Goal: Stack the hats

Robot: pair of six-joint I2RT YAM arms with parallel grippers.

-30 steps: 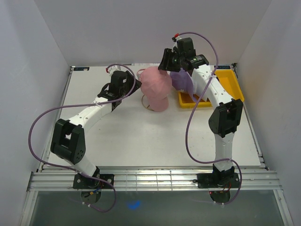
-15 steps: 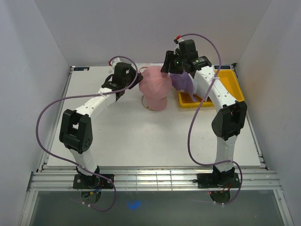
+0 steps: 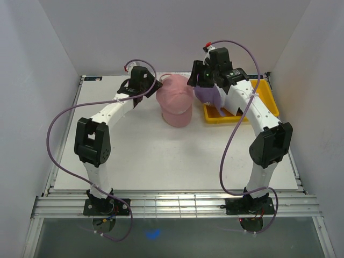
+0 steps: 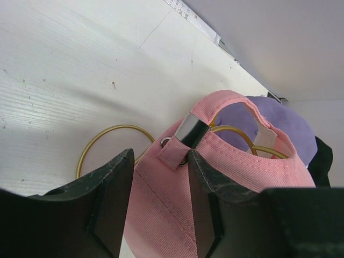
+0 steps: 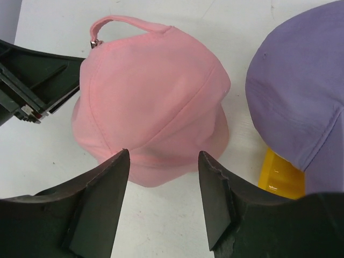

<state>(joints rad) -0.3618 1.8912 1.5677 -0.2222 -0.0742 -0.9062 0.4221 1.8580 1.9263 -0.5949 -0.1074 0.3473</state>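
Note:
The pink hat (image 3: 176, 102) sits on the table, draped over a gold wire stand (image 4: 102, 134), brim towards the arms. The purple hat (image 3: 207, 92) lies just right of it on the yellow tray. My left gripper (image 3: 156, 86) is at the pink hat's back strap. Its jaws (image 4: 160, 156) stand apart astride the smooth pink fabric (image 4: 161, 215), which is not bunched, and a sliver of table shows by the left finger. My right gripper (image 5: 164, 156) hovers open above the pink hat (image 5: 150, 91), with nothing between its fingers and the purple hat (image 5: 301, 80) to its right.
The yellow tray (image 3: 266, 97) lies at the back right, near the right wall. The back wall rises close behind the hats. Purple cables loop from both arms. White table surface (image 3: 161, 156) stretches between the hats and the arm bases.
My left gripper has swung back to the pink hat's strap, its jaws narrowing. The right gripper has drawn right off the crown and widened. The pink hat now sits slightly further left.

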